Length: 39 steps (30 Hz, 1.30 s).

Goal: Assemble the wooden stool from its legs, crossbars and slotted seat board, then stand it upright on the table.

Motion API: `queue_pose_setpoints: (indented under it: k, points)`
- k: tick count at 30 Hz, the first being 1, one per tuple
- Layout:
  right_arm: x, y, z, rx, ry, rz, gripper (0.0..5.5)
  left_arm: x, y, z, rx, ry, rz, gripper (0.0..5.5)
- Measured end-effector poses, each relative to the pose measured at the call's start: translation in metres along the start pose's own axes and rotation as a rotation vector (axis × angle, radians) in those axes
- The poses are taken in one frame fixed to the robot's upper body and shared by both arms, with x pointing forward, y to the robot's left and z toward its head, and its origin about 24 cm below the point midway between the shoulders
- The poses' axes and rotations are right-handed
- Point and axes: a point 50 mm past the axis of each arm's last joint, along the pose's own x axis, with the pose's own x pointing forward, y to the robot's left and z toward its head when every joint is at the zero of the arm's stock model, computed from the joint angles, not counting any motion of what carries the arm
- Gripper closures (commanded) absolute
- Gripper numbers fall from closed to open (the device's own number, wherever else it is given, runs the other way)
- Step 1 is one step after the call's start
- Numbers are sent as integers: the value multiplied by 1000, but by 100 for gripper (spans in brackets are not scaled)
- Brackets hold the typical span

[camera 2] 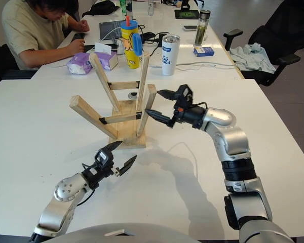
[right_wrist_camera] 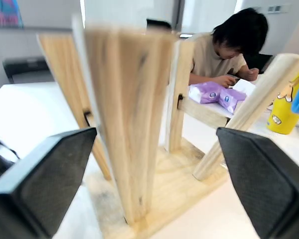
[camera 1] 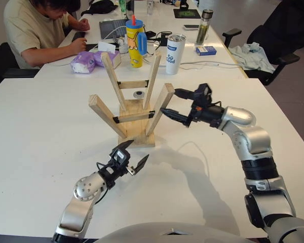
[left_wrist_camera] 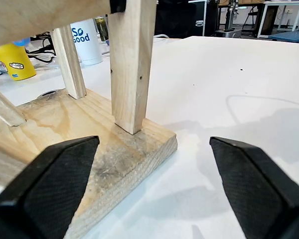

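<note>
Widely open: left hand point(camera 1: 140, 151), right hand point(camera 1: 168, 100)

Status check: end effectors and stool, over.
Left end effector open, low by the seat board. Right end effector open, facing a leg. Stool inverted, legs up.

dark lettering on white tumbler point(camera 1: 175, 53); small label on yellow cup point(left_wrist_camera: 12, 62).

Stool point(camera 1: 134, 115): was pale grained wood, black at its joints.
Worktop point(camera 1: 40, 136): was plain white.
Left claw point(camera 1: 137, 151), right claw point(camera 1: 171, 101): were black.
Cup point(camera 1: 133, 50): was yellow, handle blue.
</note>
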Motion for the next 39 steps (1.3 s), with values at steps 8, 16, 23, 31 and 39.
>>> queue_pose_setpoints:
  k: [8, 16, 23, 31, 39]
  points:
    - [16, 4, 79, 93, -301, 48, 178, 6, -1, -21, 6, 148, 21, 133]
    - [37, 4, 147, 68, -591, -43, 178, 10, -2, -23, 28, 166, 14, 133]
    - [81, 17, 78, 248, -322, -65, 178, 13, -1, -21, 35, 149, 21, 133]
    - [75, 16, 24, 241, -183, -232, 178, 19, 3, -28, 29, 198, 17, 133]
    - [55, 16, 166, 150, -730, -29, 178, 29, 7, -21, 45, 176, 8, 133]
